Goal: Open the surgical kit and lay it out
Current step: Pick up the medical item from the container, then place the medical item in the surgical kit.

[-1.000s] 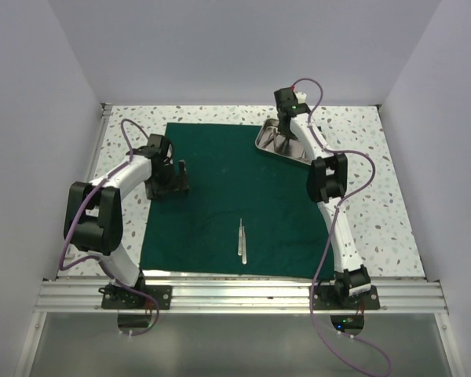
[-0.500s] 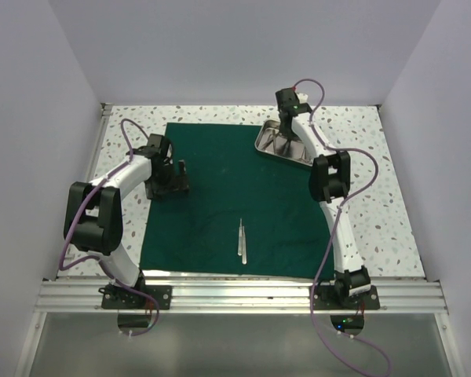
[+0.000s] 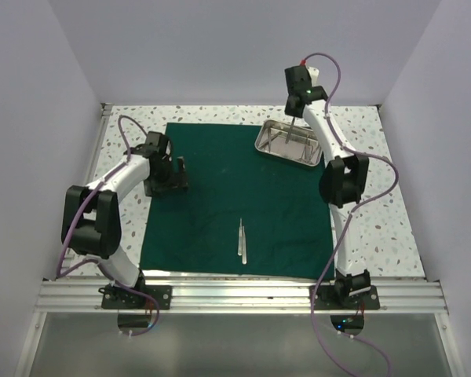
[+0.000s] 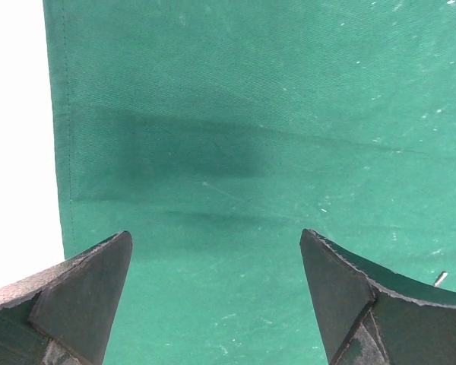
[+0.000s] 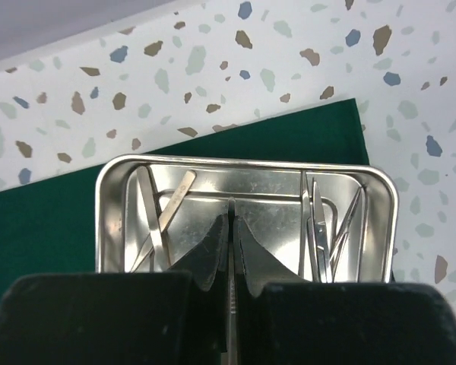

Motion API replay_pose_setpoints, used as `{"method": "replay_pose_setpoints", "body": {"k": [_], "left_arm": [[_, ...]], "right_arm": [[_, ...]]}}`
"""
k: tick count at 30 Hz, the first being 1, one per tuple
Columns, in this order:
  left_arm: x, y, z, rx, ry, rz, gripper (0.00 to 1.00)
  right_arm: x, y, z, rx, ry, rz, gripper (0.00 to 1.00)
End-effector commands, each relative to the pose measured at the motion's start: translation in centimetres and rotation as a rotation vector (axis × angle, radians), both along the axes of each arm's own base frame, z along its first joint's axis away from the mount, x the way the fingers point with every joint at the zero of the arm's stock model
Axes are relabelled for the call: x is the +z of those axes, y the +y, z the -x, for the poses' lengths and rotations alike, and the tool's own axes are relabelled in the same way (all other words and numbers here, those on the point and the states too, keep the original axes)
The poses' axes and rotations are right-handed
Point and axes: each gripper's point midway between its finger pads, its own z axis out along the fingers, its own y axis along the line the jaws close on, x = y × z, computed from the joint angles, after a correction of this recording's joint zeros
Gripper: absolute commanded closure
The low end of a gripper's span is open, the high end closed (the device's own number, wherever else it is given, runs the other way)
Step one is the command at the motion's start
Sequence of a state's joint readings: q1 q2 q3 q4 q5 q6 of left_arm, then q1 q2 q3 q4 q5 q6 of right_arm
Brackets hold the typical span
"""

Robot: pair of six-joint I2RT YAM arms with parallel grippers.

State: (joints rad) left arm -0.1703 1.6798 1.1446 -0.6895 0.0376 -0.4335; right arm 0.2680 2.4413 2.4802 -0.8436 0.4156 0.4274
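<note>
The cloth wrap (image 3: 220, 196) is spread; two instruments lie by its near edge. My right gripper (image 5: 230, 228), clamped on a slim instrument (image 5: 231, 205), hangs above the tray (image 5: 106, 198) at its far-right corner; others remain inside. My left gripper (image 4: 214, 234): jaws fully parted, empty.

We see the dark green cloth wrap (image 3: 220, 196) spread open and flat. The shiny rectangular steel tray (image 5: 247, 162) sits on its far right corner, with slim silver instruments (image 5: 323, 228) lying at both ends. Two silver instruments lie lengthwise near the cloth's near edge. One thin silver instrument (image 5: 230, 205) hangs over the tray, pinched in the right gripper (image 5: 230, 222).
</note>
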Motion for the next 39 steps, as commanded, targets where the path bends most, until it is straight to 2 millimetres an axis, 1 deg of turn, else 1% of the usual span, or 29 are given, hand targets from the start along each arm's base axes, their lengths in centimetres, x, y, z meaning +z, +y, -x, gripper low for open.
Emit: {"method": "replay_pose_setpoints", "body": {"k": [1,3,4,6,7,9,10,11,12,13,14,15,16,17,18,19,21,22,24,25,27,28,32,34,37,39], "left_arm": [[2.9,0.2,-1.3,-0.008,-0.093,0.003,0.04],[3.2,0.2,-1.2,-0.010,-0.104,0.009,0.04],[3.3,0.1,-1.3,-0.012,-0.110,0.012,0.04],[3.4,0.1,-1.1,-0.013,-0.116,0.014,0.04],[3.5,0.0,-1.1,-0.013,-0.121,0.016,0.04],[3.7,0.1,-1.0,-0.013,-0.128,0.016,0.04],[3.8,0.1,-1.1,-0.012,-0.139,0.016,0.04],[3.9,0.1,-1.1,-0.012,-0.143,0.017,0.04],[3.8,0.1,-1.0,-0.012,-0.141,0.018,0.04],[3.8,0.1,-1.0,-0.009,-0.144,0.018,0.04],[3.9,0.1,-1.0,-0.010,-0.148,0.017,0.04],[3.8,0.1,-1.0,-0.008,-0.146,0.017,0.04],[3.8,0.1,-1.0,-0.008,-0.149,0.018,0.04],[4.0,0.1,-1.0,-0.008,-0.152,0.018,0.04],[4.1,0.1,-1.1,-0.008,-0.157,0.019,0.04],[4.1,0.1,-1.1,-0.007,-0.155,0.019,0.04],[4.4,0.0,-1.1,-0.010,-0.161,0.024,0.04],[4.4,-0.1,-1.2,-0.011,-0.163,0.026,0.04],[4.5,-0.2,-1.2,-0.013,-0.166,0.029,0.04],[4.5,-0.2,-1.2,-0.013,-0.165,0.028,0.04],[4.6,-0.3,-1.4,-0.013,-0.166,0.026,0.04],[4.7,-0.2,-1.4,-0.010,-0.170,0.024,0.04],[5.6,-0.2,-2.1,-0.003,-0.193,0.016,0.04],[6.0,-0.2,-2.5,0.000,-0.200,0.016,0.04],[7.2,-0.3,-3.9,0.014,-0.233,0.015,0.04],[8.3,-0.6,-5.2,0.021,-0.264,0.025,0.03]], "right_arm": [[6.1,0.0,1.2,0.018,-0.091,-0.033,1.00],[7.0,0.3,2.1,0.024,-0.089,-0.050,1.00],[7.8,0.3,3.0,0.028,-0.090,-0.059,1.00],[8.1,1.3,4.3,0.044,-0.080,-0.078,1.00],[8.4,1.5,5.7,0.053,-0.068,-0.088,1.00],[8.3,3.7,7.5,0.092,-0.048,-0.139,1.00],[7.4,4.3,9.3,0.107,-0.011,-0.143,1.00],[7.2,6.7,10.8,0.156,0.000,-0.155,1.00],[6.6,8.3,12.2,0.186,0.021,-0.163,1.00],[4.3,10.7,14.8,0.238,0.086,-0.141,1.00],[4.5,11.8,16.4,0.262,0.086,-0.157,1.00],[3.7,13.1,17.8,0.270,0.107,-0.182,1.00],[1.0,14.3,20.6,0.297,0.176,-0.171,1.00],[0.9,15.3,21.6,0.311,0.169,-0.205,1.00],[0.2,16.5,23.0,0.315,0.193,-0.256,1.00],[-1.9,17.2,25.3,0.335,0.247,-0.241,1.00],[-3.1,18.0,27.1,0.352,0.282,-0.241,1.00],[-4.3,18.4,28.6,0.379,0.319,-0.225,1.00],[-5.6,18.9,29.9,0.404,0.353,-0.202,1.00],[-6.7,18.9,31.1,0.417,0.383,-0.184,1.00],[-7.7,19.1,32.1,0.421,0.402,-0.188,1.00],[-8.6,19.0,32.9,0.425,0.424,-0.185,1.00],[-9.5,19.2,34.0,0.430,0.449,-0.181,1.00],[-9.8,19.7,34.6,0.452,0.460,-0.175,1.00],[-9.9,19.8,35.4,0.468,0.476,-0.177,1.00],[-9.9,19.8,35.8,0.483,0.487,-0.182,1.00]]}}
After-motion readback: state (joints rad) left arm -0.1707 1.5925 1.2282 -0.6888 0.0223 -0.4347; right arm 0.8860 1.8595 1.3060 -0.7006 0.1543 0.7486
